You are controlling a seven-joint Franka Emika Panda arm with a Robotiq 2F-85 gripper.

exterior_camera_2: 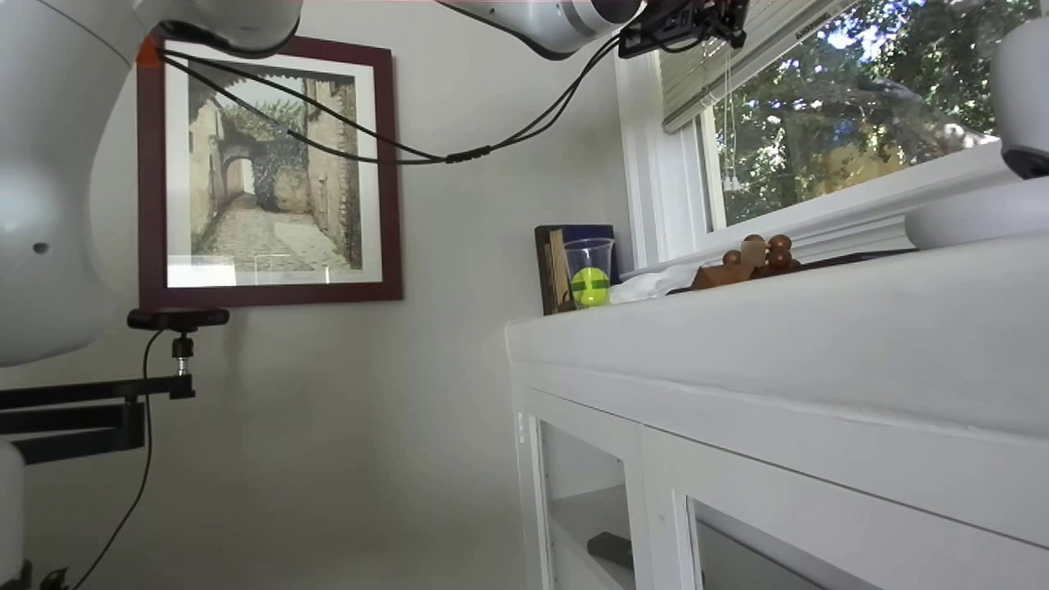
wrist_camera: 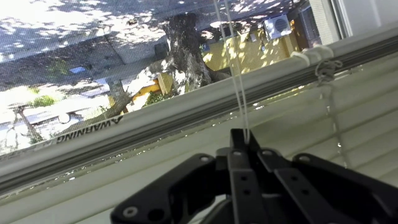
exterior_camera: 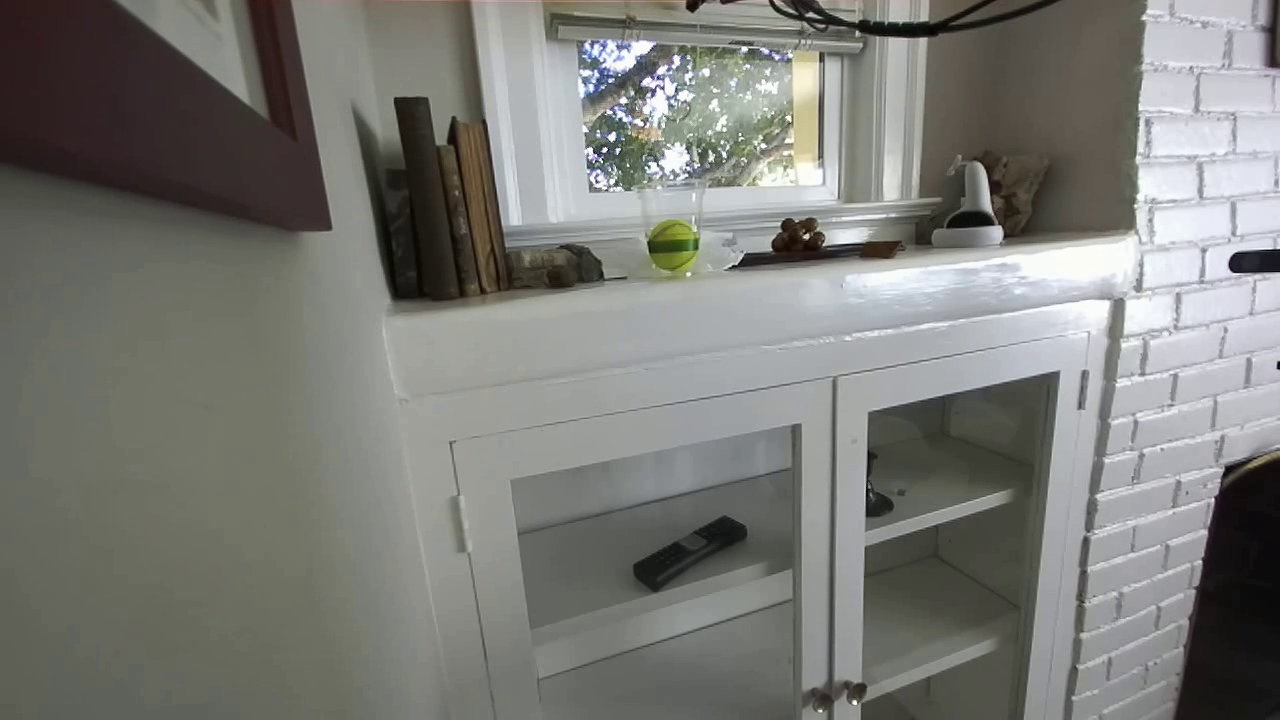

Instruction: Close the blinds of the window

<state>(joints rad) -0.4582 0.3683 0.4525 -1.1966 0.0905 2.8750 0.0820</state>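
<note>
The white slatted blinds are gathered at the top of the window, with their bottom rail (exterior_camera: 700, 32) above the glass in an exterior view. They also show in an exterior view (exterior_camera_2: 692, 88). The window (exterior_camera: 705, 205) has a white frame, with foliage behind its uncovered lower glass. In the wrist view my gripper (wrist_camera: 246, 137) is in front of the blinds (wrist_camera: 124, 174), fingers closed together on a thin white double cord (wrist_camera: 231, 59). The cord runs from the fingertips past the bottom rail. The gripper also shows in an exterior view (exterior_camera_2: 732, 29), near the blinds.
On the ledge (exterior_camera: 620, 325) under the window stand old books (exterior_camera: 440, 200), a clear cup with a tennis ball (exterior_camera: 673, 245), wooden beads (exterior_camera: 798, 235) and a white device (exterior_camera: 970, 215). A framed picture (exterior_camera_2: 274, 180) hangs beside the arm. Black cables (exterior_camera_2: 467, 156) sag below the arm.
</note>
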